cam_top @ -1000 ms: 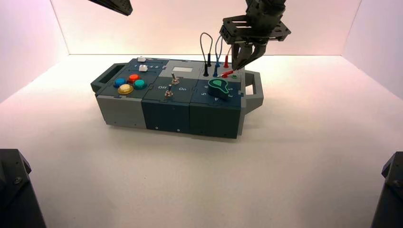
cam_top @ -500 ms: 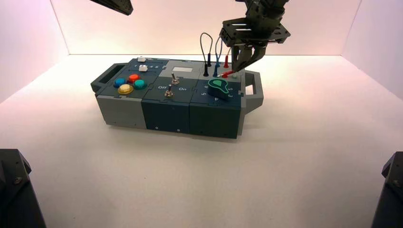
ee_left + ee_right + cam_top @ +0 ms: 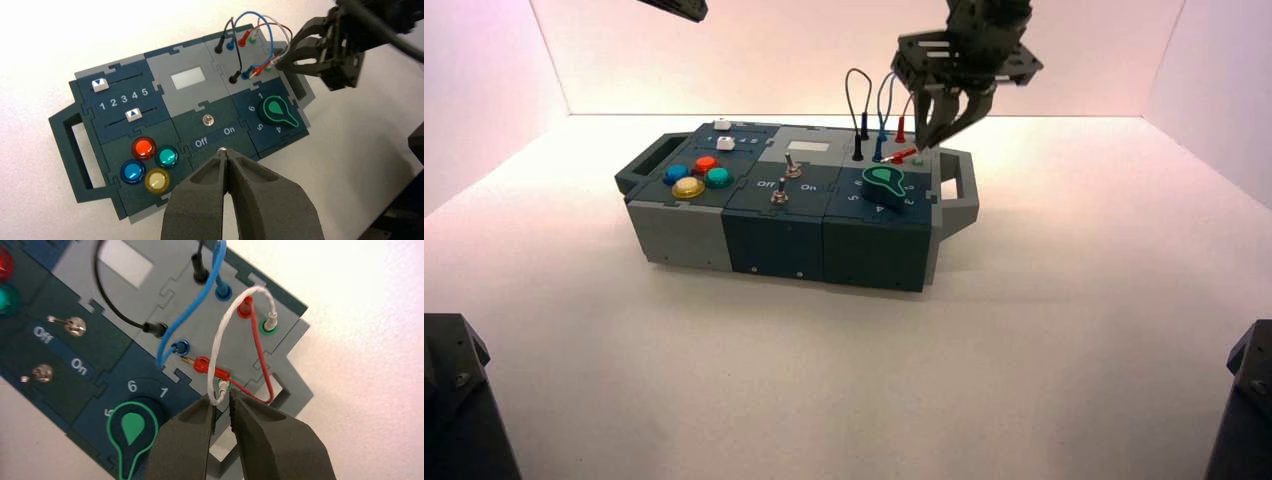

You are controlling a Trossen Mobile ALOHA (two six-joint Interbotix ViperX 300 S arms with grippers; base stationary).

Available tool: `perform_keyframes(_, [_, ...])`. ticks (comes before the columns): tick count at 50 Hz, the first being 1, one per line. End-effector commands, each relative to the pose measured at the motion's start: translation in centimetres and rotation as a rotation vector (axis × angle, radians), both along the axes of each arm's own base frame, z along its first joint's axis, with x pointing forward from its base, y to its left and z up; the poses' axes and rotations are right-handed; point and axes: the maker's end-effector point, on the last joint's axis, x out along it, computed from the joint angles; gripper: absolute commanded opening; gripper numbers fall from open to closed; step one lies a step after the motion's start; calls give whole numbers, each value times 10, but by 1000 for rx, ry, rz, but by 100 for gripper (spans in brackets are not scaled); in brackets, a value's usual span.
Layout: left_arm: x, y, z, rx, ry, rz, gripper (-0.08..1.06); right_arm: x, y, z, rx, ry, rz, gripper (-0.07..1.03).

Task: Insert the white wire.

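The white wire arches over the grey socket panel at the box's far right. Its far plug stands in a green-ringed socket. Its near plug stands at the second green-ringed socket by the panel's edge, with the wire's bend right at my right gripper's tips. My right gripper hangs over that end, open, with a narrow gap between its fingers; it also shows in the high view and in the left wrist view. My left gripper is shut on nothing, high over the box's front.
A red lead crosses beside the white one; its near red plug lies tilted with its metal pin showing. Blue and black leads loop alongside. The green-pointer knob, two toggle switches, sliders and coloured buttons fill the rest.
My right gripper's jaws have parted at the white wire's near plug, and the hand has shifted slightly right. The left arm has moved slightly.
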Motion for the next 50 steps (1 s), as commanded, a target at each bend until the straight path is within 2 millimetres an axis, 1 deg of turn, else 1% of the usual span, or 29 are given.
perform_keyframes(1, [7,-3,11,-18,-40,8,-3,5,3,24,33,-60,1,16])
perform_keyframes(7, [11,0,10,-18,-49,27,-3,3,3,33,44,-84,3,16])
perform_keyframes(15, [20,10,10,-18,-75,75,-3,3,-1,47,67,-139,-4,15])
perform_keyframes(22, [28,24,7,-13,-101,132,-3,4,-6,59,83,-210,-7,10])
perform_keyframes(29, [32,29,6,-11,-115,158,-2,2,-13,66,93,-258,-17,3])
perform_keyframes(31, [33,30,6,-10,-122,161,-2,3,-18,68,96,-266,-28,0])
perform_keyframes(34, [35,30,6,-12,-134,170,-1,3,-22,70,98,-270,-43,-3])
perform_keyframes(37, [38,32,3,-10,-148,185,-1,4,-31,74,103,-279,-70,-3])
perform_keyframes(45, [38,36,-2,-8,-169,207,-1,7,-52,81,111,-308,-133,-3])
perform_keyframes(50, [42,40,-1,-12,-215,233,-1,7,-63,86,120,-336,-170,-3])
